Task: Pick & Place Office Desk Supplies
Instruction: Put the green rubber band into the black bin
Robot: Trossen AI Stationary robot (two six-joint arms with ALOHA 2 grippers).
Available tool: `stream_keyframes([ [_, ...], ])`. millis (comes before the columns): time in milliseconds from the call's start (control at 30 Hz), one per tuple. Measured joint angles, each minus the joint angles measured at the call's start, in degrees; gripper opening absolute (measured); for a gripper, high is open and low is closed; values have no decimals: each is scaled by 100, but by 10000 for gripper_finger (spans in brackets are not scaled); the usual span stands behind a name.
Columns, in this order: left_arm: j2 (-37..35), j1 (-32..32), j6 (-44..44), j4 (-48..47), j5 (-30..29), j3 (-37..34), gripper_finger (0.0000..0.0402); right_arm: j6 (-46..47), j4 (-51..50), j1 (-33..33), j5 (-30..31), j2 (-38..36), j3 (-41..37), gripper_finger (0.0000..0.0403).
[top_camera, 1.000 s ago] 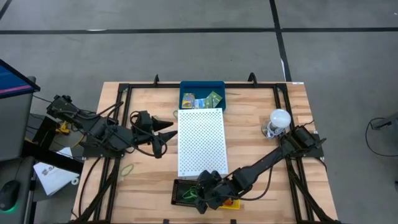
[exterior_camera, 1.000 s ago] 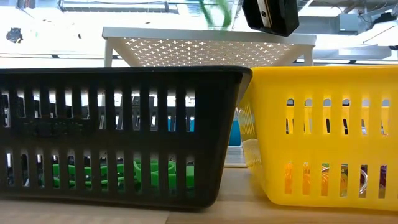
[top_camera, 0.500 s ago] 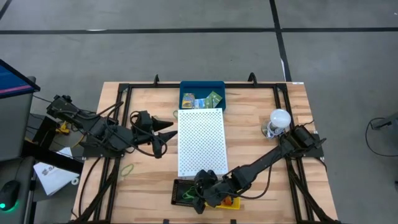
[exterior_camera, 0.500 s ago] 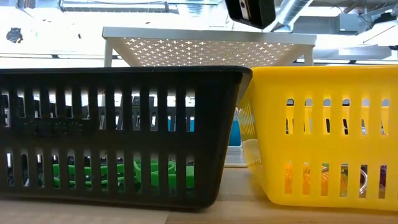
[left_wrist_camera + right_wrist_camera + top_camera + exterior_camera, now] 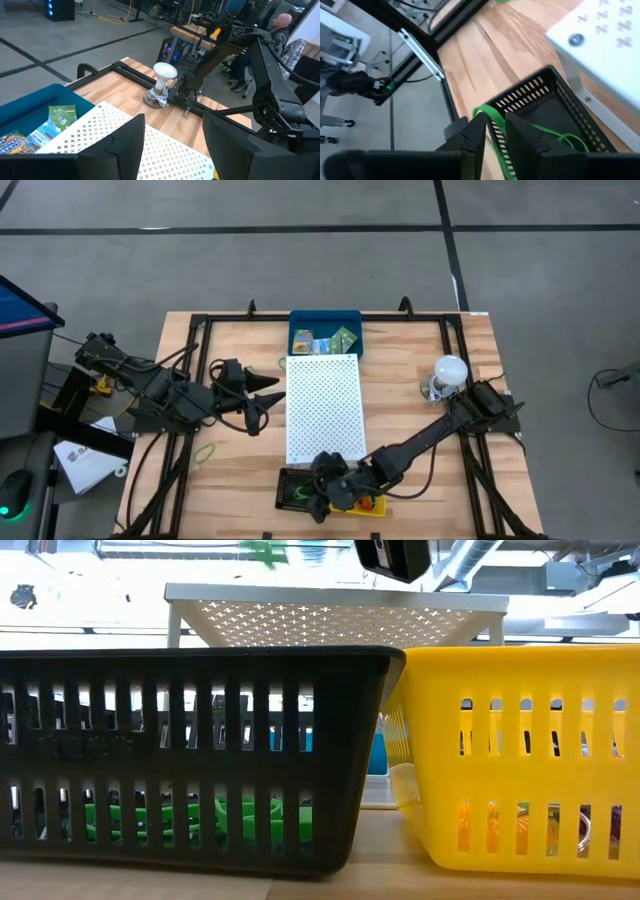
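You are looking at two slatted plastic baskets at the worktop's point(image 5: 400, 360) 6 o'clock edge: one black basket point(image 5: 297, 490), one yellow basket point(image 5: 520, 755). The right gripper point(image 5: 492, 131) is letting go of one thin green rubber band point(image 5: 487, 114) from narrowly parted jaws over the black one. The left gripper point(image 5: 268, 392) is waiting at 9 o'clock, jaws apart.

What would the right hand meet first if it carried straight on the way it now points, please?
Most likely the black basket: the right hand, letting go of a green rubber band, points down over its near rim, with more green bands inside. Depth is unclear, so it could be the rim or the basket floor.
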Motion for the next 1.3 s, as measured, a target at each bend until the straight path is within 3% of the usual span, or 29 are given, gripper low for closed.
stream_keyframes([
  [733, -2, 0, -1, -2, 222, 0, 195, -539, 696, 35, 112, -3, 2, 68],
  [900, -4, -3, -302, -277, 1760, 7, 195, -973, 670, 116, 367, -293, 0, 68],
  [1033, 151, -327, -1863, -1654, 3235, 11, 195, -1474, 420, 264, 1063, -790, 7, 68],
  [1200, 741, -1819, -3989, -2960, 5958, 9, 195, -1457, -460, 332, 1842, -1478, 7, 68],
  [1300, 917, -2745, -4929, -3239, 7075, 9, 195, -1507, -721, 416, 2467, -1844, 7, 68],
])
